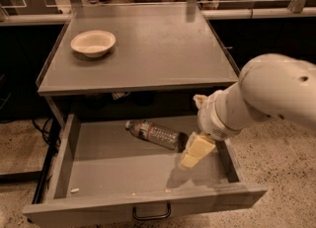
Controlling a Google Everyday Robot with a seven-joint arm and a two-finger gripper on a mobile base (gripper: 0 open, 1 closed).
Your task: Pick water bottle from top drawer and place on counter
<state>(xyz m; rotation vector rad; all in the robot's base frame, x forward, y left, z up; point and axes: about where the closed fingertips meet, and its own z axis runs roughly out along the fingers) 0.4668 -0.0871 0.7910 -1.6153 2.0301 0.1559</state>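
Note:
The water bottle (152, 133) lies on its side at the back of the open top drawer (118, 165), cap to the left, reddish band near the neck. My gripper (189, 157) hangs inside the drawer on the white arm (261, 98), just right of the bottle's base and not touching it. The counter (148, 49) above is the flat grey cabinet top.
A pale bowl (93, 43) sits on the counter's back left. The drawer's dark loop handle (151, 213) is at the front. Small crumbs (74, 190) lie on the drawer floor. Speckled floor lies on both sides, and dark cabinets and chair legs stand behind.

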